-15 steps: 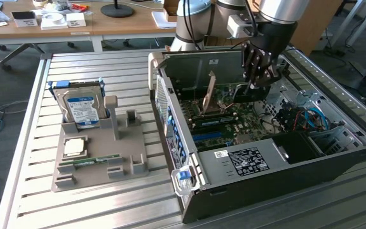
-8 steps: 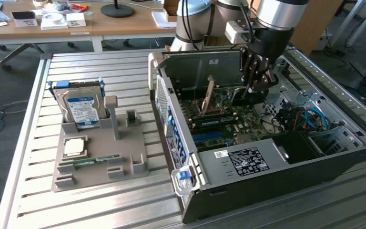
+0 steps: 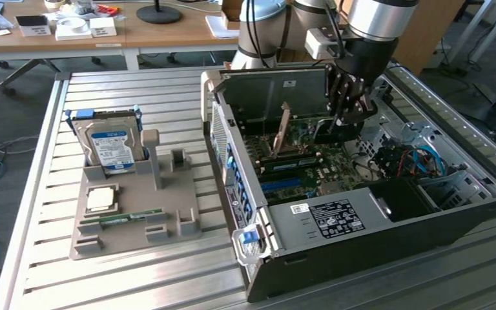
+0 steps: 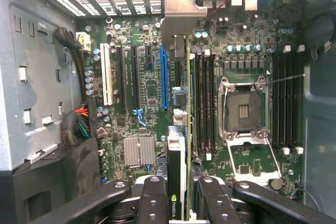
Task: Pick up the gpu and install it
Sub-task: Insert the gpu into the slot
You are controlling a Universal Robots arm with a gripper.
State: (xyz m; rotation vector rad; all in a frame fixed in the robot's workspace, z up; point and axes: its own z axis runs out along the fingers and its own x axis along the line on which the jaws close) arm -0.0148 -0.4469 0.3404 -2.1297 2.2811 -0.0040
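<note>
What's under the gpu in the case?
The motherboard: the gpu, clamped in the gripper, is edge-on over the gap between the blue slot and the RAM slots. The strip directly beneath the card is covered.

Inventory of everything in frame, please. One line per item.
computer case: one, black, side open, on the slatted metal table
motherboard: one, green, inside the case
gpu: one, dark board, silvery bracket, held edge-on above the motherboard
fixture: one, grey, on the table beside the case
hard drive: one, blue-white label, upright in the fixture
RAM stick: one, green, on its long edge in the fixture
processor chip: one, silvery, flat on the fixture
arm: one, silver-grey, over the case
claw: one, black, shut on the gpu
</note>
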